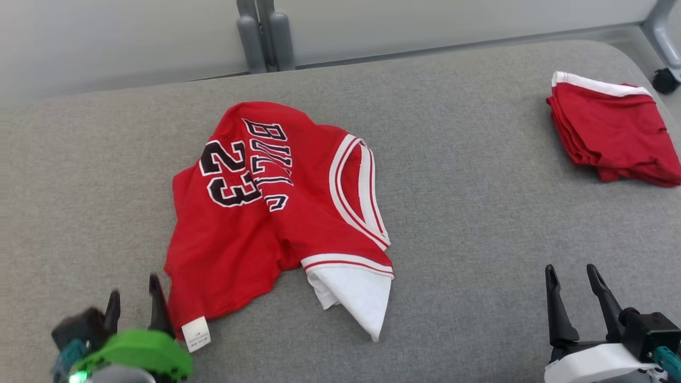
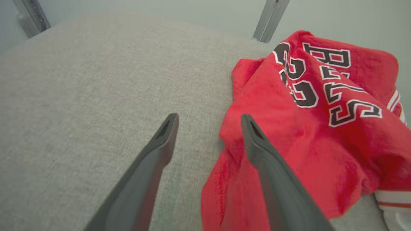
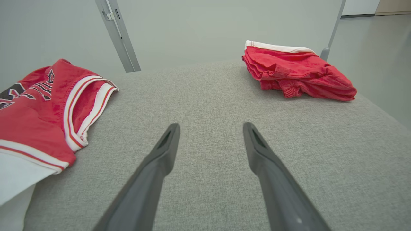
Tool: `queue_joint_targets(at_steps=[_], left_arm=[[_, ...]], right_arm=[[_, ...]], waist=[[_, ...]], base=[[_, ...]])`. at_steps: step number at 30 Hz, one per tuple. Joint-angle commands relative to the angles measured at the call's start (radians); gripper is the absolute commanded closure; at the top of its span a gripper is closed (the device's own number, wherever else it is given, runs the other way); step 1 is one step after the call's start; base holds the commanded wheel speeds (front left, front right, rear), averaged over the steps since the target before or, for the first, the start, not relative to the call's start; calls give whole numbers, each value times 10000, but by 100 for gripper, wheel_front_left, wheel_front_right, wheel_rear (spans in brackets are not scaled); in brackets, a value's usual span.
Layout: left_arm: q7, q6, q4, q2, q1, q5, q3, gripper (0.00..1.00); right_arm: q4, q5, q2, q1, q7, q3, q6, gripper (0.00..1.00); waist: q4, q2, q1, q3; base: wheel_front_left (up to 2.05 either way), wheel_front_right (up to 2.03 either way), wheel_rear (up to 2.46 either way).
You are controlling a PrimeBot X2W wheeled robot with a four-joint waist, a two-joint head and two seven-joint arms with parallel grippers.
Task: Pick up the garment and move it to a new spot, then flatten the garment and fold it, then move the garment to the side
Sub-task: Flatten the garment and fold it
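Note:
A red basketball jersey (image 1: 266, 213) with black "23" and lettering lies crumpled on the grey padded table (image 1: 479, 213), its white-trimmed armhole turned up and a white inner layer poking out at the front. A white label shows at its near left corner. My left gripper (image 1: 134, 295) stands open at the lower left, just beside that corner; in the left wrist view its right finger (image 2: 257, 141) overlaps the jersey's (image 2: 305, 128) edge with nothing held. Open and empty, my right gripper (image 1: 572, 276) sits at the lower right over bare table, with the jersey (image 3: 41, 112) to its left.
A second red garment (image 1: 612, 130) with a white band lies folded at the table's far right, also visible as the folded garment (image 3: 295, 72) in the right wrist view. Grey metal frame posts (image 1: 263, 34) stand behind the table. A black caster (image 1: 665, 80) sits at the far right.

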Motion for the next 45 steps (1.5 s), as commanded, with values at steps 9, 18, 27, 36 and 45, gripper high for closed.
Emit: queue_joint_targets(at_steps=[9, 18, 27, 36, 45], left_arm=[[4, -294, -830, -450, 2823, 500, 153, 0], [140, -1303, 536, -1184, 1360, 591, -561, 0], [63, -1799, 2036, -1437, 77, 814, -450, 100], [13, -659, 2155, 128, -400, 3044, -1209, 100], [1230, 344, 1187, 911, 286, 4354, -2351, 0]], right_arm=[[-87, -148, -24, 193, -1, 124, 0, 0], [-73, -221, -26, -147, -1, 276, 0, 0], [-100, -106, -24, -338, -1, 149, 0, 0], [-3, 59, -24, -108, -1, -63, 0, 0], [80, 36, -27, -154, 0, 0, -2, 0]], waist=[[995, 0, 0, -719], [963, 0, 0, -237], [593, 0, 0, 221], [1022, 0, 0, -46], [1614, 0, 0, -279]], base=[[0, 0, 0], [0, 0, 0], [0, 0, 0], [0, 0, 0], [0, 0, 0]])
